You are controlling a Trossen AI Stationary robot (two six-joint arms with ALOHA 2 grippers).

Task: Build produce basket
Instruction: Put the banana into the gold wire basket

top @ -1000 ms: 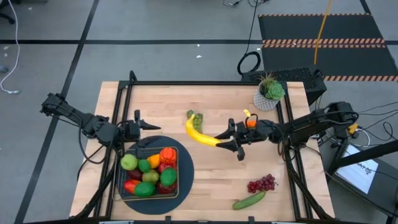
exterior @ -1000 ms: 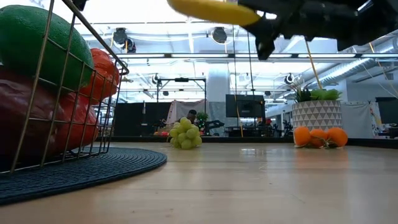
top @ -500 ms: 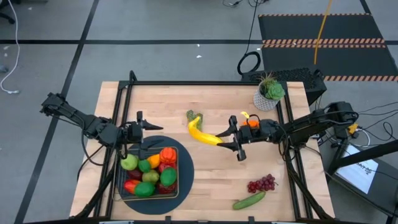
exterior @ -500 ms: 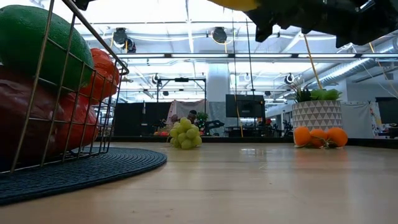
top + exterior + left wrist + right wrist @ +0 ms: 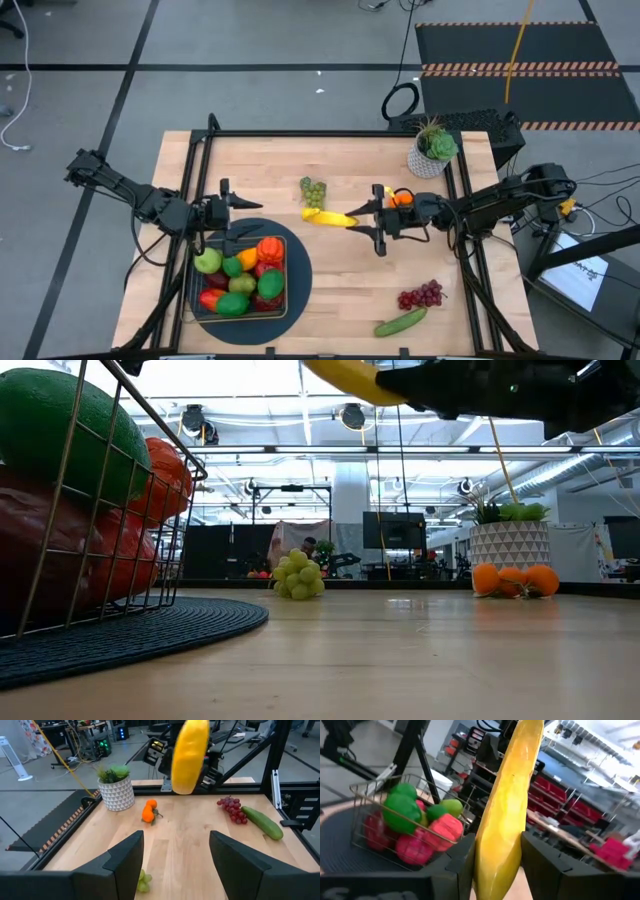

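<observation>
Above mid-counter (image 5: 350, 270), we see the right end effector (image 5: 366, 221) clamped on the banana (image 5: 329, 217), held clear of the wood. Left end effector (image 5: 226, 197) hangs with fingers parted, empty, beside the basket (image 5: 240, 277), which sits fruit-filled on its dark mat (image 5: 297, 262).

Even bright overhead light, soft short shadows on the table (image 5: 350, 270). Low view: ceiling lamps (image 5: 352, 416) blow out above the green grapes (image 5: 298, 575); mat (image 5: 130, 635) nearby soft. Right wrist: banana (image 5: 510, 805) slightly blurred, room behind defocused.
</observation>
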